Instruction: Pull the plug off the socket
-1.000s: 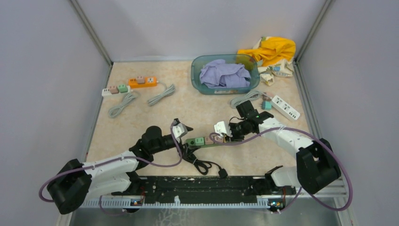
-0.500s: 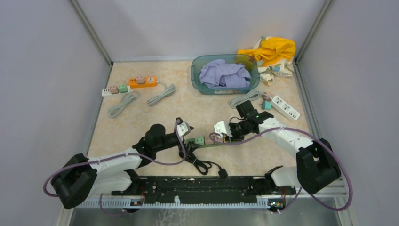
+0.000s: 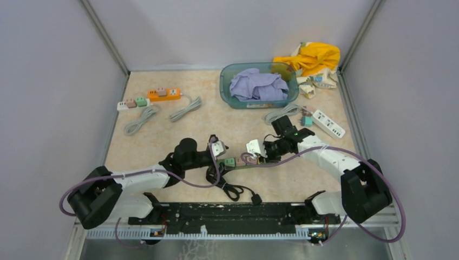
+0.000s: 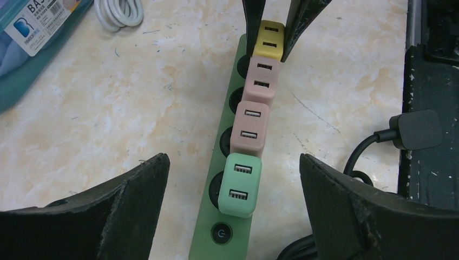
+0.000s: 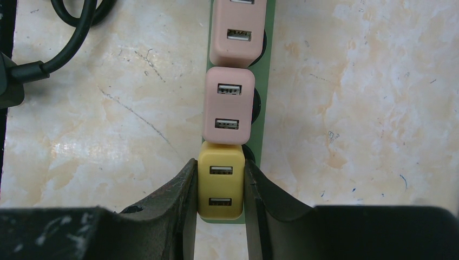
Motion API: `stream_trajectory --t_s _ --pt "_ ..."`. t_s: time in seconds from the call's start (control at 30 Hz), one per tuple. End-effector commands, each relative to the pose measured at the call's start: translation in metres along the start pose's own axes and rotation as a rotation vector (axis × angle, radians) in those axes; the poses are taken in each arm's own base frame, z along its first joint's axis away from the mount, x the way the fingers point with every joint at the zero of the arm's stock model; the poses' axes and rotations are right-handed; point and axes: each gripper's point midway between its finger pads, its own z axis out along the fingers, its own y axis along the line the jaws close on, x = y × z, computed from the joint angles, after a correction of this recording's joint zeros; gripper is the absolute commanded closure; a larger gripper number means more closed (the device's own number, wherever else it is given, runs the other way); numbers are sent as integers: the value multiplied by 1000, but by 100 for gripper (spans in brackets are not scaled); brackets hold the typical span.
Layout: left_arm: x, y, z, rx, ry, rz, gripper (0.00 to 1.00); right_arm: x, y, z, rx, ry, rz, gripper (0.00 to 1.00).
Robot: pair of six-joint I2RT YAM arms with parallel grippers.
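Yellow plug [image 5: 220,187], rigid, probably light and slick: pinched at flanks by right end effector [image 5: 219,170]; left end effector [image 4: 233,162] gaping over socket strip [image 4: 201,244].

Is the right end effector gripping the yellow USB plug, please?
Yes, the right end effector clamps the yellow USB plug between its fingers.

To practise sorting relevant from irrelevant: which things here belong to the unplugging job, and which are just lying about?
Job: green power strip; yellow plug; right gripper, shut on it; left gripper, open; mint plug.
Lying about: teal basin; purple cloth; yellow cloth; white power strip; orange power strip.
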Motion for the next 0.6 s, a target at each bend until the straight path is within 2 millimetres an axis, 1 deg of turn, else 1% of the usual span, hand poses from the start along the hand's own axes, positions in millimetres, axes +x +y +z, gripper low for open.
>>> stream_trajectory --t_s 0.0,0.17,0.37,0.57 --pt "-11 -3 12 59 -22 54 6 -19 5 1 -48 -64 -18 100" --pt "3 -5 21 95 34 58 8 -19 5 1 -49 -63 -17 100" --pt "23 -9 28 126 100 56 13 -19 5 2 -50 -63 -17 100" --pt "42 -8 34 135 171 40 19 -18 5 2 -52 -62 -14 100"
